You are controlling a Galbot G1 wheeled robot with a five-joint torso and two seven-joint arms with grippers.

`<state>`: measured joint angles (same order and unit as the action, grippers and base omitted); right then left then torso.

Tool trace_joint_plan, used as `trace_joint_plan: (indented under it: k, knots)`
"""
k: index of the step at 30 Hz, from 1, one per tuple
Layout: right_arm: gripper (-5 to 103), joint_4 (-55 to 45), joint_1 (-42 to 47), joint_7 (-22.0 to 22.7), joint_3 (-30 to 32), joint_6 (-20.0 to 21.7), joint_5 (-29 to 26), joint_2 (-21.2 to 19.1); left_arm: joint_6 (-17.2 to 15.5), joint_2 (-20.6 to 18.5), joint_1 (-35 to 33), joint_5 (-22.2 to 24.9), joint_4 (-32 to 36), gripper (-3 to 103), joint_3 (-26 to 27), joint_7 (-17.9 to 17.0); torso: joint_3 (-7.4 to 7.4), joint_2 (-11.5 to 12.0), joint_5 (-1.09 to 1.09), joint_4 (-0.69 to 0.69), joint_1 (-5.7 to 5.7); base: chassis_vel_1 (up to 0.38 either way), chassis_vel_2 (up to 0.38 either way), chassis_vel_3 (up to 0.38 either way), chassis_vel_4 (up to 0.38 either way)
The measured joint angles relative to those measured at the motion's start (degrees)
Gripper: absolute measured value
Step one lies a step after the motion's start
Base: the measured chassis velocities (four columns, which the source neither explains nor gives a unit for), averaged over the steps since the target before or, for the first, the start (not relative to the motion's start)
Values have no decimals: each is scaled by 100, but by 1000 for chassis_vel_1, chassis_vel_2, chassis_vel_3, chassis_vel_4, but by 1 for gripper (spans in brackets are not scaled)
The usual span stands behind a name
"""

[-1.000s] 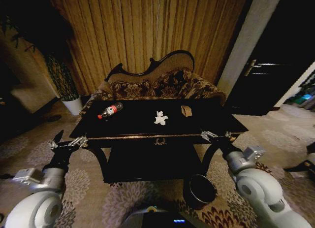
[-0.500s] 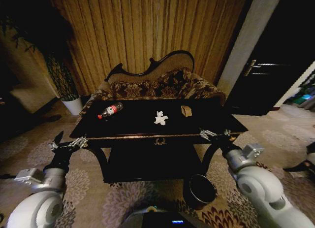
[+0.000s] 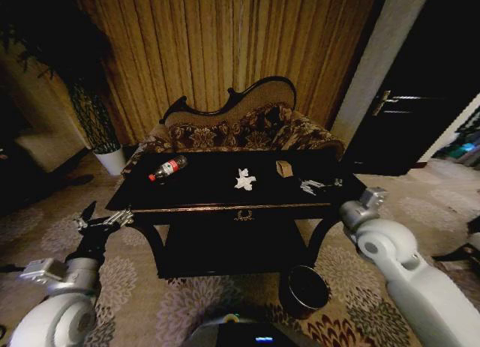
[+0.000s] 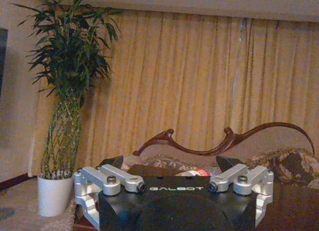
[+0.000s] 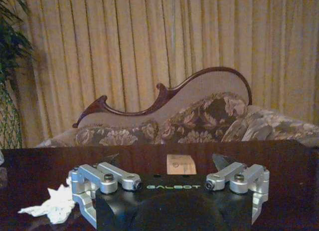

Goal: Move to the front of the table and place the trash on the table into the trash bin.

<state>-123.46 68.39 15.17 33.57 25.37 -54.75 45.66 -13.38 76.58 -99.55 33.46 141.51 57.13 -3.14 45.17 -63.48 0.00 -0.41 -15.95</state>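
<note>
**Three bits of litter on the counter: handling notes**

Left claw (image 3: 101, 221) hangs high, off the counter's (image 3: 225, 198) left front corner, fingers spread, nothing between them. Beyond and inward of it, on the far-left top, lies the bottle (image 3: 167, 168) on its side, cap pointing towards the claw. Judged light if empty, stiff but smooth and round; likely to roll or squirt out of a pinch. Best taken across the labelled mid-body, not the tapered neck.

Paper wad (image 3: 244, 180) sits mid-counter, well left of the right claw (image 3: 319, 186). Judged near weightless, soft, crushable; any pinch through its bulk should hold.

Tan scrap (image 3: 283, 169) lies just beyond the right claw and slightly left; in the right wrist view it sits between the spread fingertips, farther on (image 5: 181, 164). Looks small, boxy and stiff; grip across its short sides, from above. Right claw hovers over the counter's right part, open and empty.

Trash bin (image 3: 304, 291) stands on the floor, below and nearer than the right claw.
</note>
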Motion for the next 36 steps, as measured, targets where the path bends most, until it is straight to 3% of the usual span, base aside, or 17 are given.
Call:
trace_joint_plan:
  k: [16,22,36]
  knots:
    - [100,893,-1678,262,-1303,265,-247,160,-58,194,-290,-17,173,100,45,-144,0,0,0,1,0,0,0,0,0]
    - [100,1236,-2168,694,-1779,473,-399,352,-55,241,-382,-35,178,100,109,-144,0,0,-1,1,0,0,0,0,0]
    - [100,2379,-3047,719,-2378,486,-57,662,95,332,-463,-143,178,100,132,-135,0,0,0,0,0,0,0,0,0]
